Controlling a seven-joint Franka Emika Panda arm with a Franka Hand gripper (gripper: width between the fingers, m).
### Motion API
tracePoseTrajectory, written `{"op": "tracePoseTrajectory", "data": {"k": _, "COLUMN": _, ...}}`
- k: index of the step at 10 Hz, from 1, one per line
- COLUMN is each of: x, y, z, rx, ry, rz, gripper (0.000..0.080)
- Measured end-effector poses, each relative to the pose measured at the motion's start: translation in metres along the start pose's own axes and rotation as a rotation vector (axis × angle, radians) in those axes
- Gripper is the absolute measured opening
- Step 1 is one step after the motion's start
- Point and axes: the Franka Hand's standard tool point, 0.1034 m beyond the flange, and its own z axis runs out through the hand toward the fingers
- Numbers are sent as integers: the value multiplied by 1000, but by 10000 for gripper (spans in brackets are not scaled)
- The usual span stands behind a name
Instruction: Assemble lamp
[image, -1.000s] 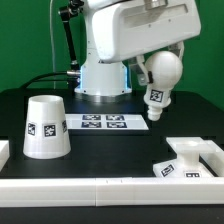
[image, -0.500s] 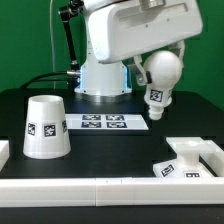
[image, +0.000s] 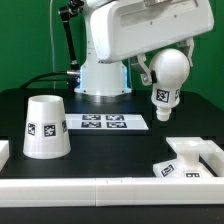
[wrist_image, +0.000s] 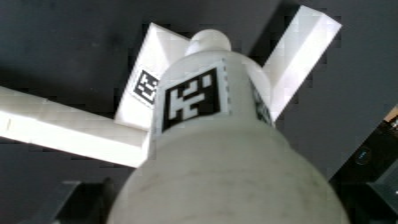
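Tabletop (image: 110, 145), matte black, lies before a green backdrop, with a white rail (image: 100, 186) along its near edge. The gripper (image: 170, 58), fingers partly hidden, pinches the bulb (image: 166, 82) aloft at the exterior view's right. The shade (image: 45, 127) stands left. The base (image: 192, 160), near right, is partly hidden by the rail.

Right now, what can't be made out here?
Base: exterior view, white rail hides its lower part.
Fingers, in part: exterior view, bulb covers them.
Table under bulb: wrist view, bulb blocks most of it.
Shade inside: exterior view, its own wall hides it.
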Motion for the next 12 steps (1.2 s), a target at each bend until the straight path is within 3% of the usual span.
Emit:
{"op": "tracePoseTrajectory", "data": {"k": 1, "x": 1, "y": 6, "z": 1, "rx": -33, "ry": 35, "rz": 0, "gripper": 579}}
{"op": "tracePoseTrajectory", "data": {"k": 2, "x": 5, "y": 4, "z": 3, "rx": -49, "ry": 52, "rz": -5, "gripper": 579}}
{"op": "tracePoseTrajectory", "data": {"k": 5, "x": 27, "y": 11, "z": 5, "rx": -61, "ry": 78, "rz": -24, "gripper": 579}}
{"op": "tracePoseTrajectory", "data": {"k": 7, "x": 25, "y": 12, "z": 5, "rx": -64, "ry": 76, "rz": -24, "gripper": 579}}
{"op": "tracePoseTrajectory", "data": {"k": 8, "x": 24, "y": 17, "z": 5, "rx": -84, "ry": 89, "rz": -28, "gripper": 579}}
{"op": "tracePoseTrajectory", "data": {"k": 10, "x": 32, "y": 12, "z": 5, "rx": -109, "ry": 114, "rz": -20, "gripper": 579}}
{"op": "tracePoseTrajectory", "data": {"k": 12, "x": 45, "y": 6, "z": 5, "rx": -107, "ry": 91, "rz": -53, "gripper": 579}}
